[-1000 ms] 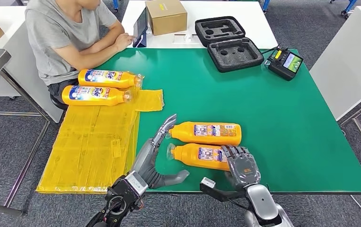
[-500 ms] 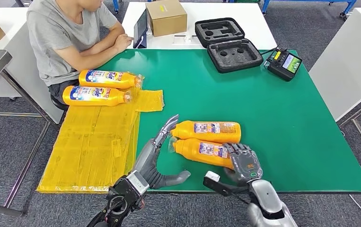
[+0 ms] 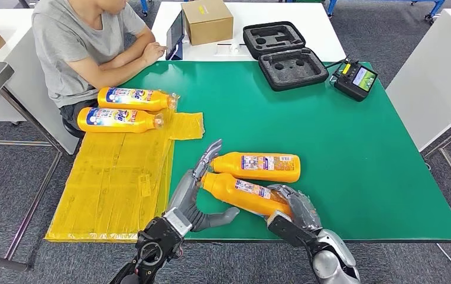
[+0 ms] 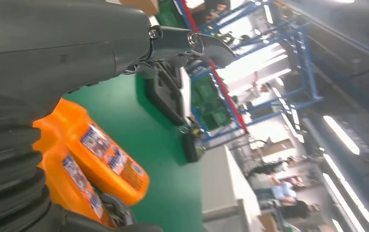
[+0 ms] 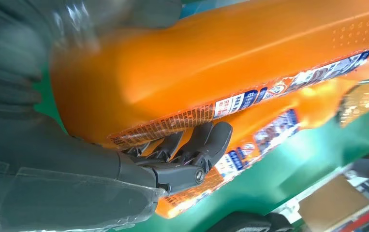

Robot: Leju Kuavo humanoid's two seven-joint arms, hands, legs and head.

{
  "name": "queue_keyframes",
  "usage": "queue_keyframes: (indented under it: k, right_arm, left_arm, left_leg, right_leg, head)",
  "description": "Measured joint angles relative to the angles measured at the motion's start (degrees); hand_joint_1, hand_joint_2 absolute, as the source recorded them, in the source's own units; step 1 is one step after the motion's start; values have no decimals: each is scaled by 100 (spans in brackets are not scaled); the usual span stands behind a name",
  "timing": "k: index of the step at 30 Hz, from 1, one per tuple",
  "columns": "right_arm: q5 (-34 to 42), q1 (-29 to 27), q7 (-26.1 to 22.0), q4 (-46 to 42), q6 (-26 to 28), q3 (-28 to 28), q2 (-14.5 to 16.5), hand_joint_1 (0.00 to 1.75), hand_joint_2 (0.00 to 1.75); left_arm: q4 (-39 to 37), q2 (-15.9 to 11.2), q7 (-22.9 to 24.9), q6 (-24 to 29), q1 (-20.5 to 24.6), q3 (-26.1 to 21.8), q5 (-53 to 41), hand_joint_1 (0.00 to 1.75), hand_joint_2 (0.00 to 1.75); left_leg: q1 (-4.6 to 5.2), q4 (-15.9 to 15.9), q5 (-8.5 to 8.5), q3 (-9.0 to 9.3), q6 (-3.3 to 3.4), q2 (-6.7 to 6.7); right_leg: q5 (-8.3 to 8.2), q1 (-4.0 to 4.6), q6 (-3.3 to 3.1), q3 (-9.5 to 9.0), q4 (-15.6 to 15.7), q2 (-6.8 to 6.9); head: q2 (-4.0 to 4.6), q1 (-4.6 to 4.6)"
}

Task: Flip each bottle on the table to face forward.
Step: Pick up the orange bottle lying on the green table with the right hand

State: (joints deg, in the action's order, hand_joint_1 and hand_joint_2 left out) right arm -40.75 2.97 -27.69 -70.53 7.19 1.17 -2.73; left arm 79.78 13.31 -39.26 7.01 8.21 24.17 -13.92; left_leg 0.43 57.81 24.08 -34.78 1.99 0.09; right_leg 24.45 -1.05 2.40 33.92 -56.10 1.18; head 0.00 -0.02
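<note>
Orange near bottle (image 3: 243,190) tilted, gripped by right hand (image 3: 297,208).

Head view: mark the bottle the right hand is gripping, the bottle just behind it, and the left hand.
Gripped bottle (image 3: 240,192), head view, on its orange body beside the label.
Far bottle (image 3: 261,166), head view, on its back label.
Left hand (image 3: 190,198), head view, on the palm.

Two silver-grey jointed arms are shown, the left hand (image 3: 194,189) built of slim metallic-grey fingers with a thick grey thumb above a black wrist with round joint housings, the right hand (image 3: 291,204) of darker fingers on a smooth silver forearm, with a screw seen at a fingertip.
</note>
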Motion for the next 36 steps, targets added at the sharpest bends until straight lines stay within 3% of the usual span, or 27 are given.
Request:
queue_keyframes:
  k: [11, 18, 30, 36]
  right_arm:
    - [313, -182, -96, -229, -58, 96, 220, 175, 175]
    - [580, -242, -193, -252, -148, 242, 305, 175, 175]
    - [598, -261, -206, -252, -158, 291, 346, 175, 175]
    - [562, -258, -206, -249, 91, 378, 366, 175, 175]
  left_arm:
    - [-335, 57, -53, 563, -23, -6, -194, 0, 175]
    - [196, -101, -87, 1967, -126, 213, -57, 0, 175]
    - [570, -285, -91, 2158, -183, 422, -77, 0, 175]
    - [1000, -417, -95, 3203, -206, 645, -318, 0, 175]
  left_leg:
    - [2, 0, 0, -15, 0, 0]
    - [1, 0, 0, -25, 0, -1]
    - [3, 0, 0, -25, 0, -1]
    - [2, 0, 0, -26, 0, -2]
  right_leg:
    - [0, -3, 0, 13, -1, 0]
    - [0, -1, 0, 21, -1, 1]
    - [0, -5, 0, 22, -1, 1]
    - [0, -4, 0, 22, -1, 2]
  head:
    - [0, -1]
    - [0, -1]
    - [0, -1]
    - [0, -1]
